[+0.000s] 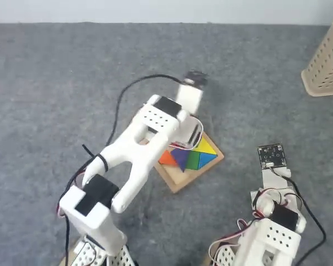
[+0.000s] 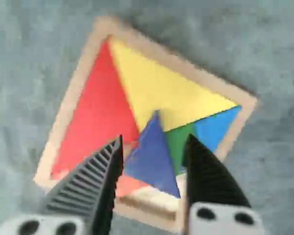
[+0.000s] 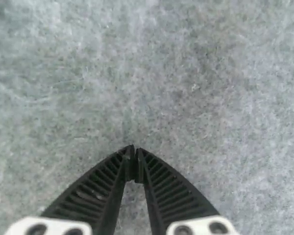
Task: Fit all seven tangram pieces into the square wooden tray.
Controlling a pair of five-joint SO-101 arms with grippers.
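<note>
Tray [image 2: 66, 105] is overhung by left gripper [image 2: 155, 141], spread astride the blue triangle [image 2: 154, 169]; right gripper [image 3: 134, 155] is pressed together, clear of tray.

place: robotics lab | cue: grey felt table [image 1: 39, 77], exposed arm wiring [image 1: 120, 102]

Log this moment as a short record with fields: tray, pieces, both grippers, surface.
tray: square wooden tray, lying on the grey carpet
pieces in tray: red triangle, yellow triangle, green piece, light blue piece, orange piece, blue triangle
blue triangle seated flat: cannot tell
left gripper: open, above the tray, one finger on each side of the blue triangle
right gripper: shut, empty, over the carpet
</note>
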